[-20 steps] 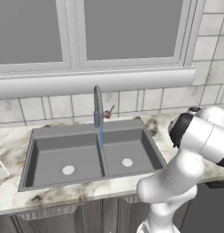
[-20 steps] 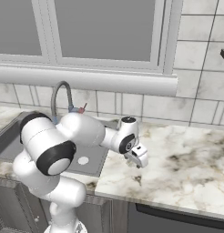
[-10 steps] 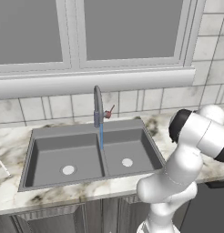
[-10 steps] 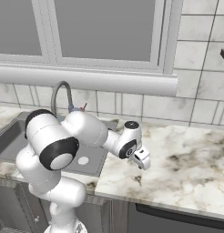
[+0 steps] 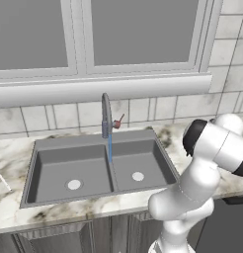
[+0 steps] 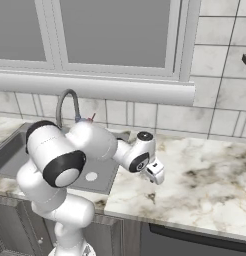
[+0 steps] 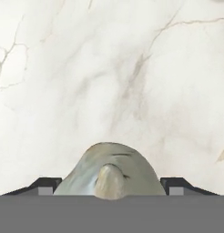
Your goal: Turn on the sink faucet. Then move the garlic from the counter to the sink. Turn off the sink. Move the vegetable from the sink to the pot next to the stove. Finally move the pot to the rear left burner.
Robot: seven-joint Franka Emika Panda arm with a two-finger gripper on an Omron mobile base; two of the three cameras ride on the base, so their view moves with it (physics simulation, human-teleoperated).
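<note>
Arm reaching over the marble table point(image 6: 205, 185) right of the sink point(image 5: 94, 168), water running from the faucet point(image 5: 106, 118).
The gripper point(image 7: 112, 186) is low over the table, its 2 fingertips point(image 7: 48, 184) spread either side of the garlic point(image 7: 111, 175), not clamped on it.

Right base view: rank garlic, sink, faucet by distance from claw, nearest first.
1. Garlic: between the tips of the claw, on the counter.
2. Sink: left of the claw.
3. Faucet: behind the sink, by the wall, farthest.
</note>
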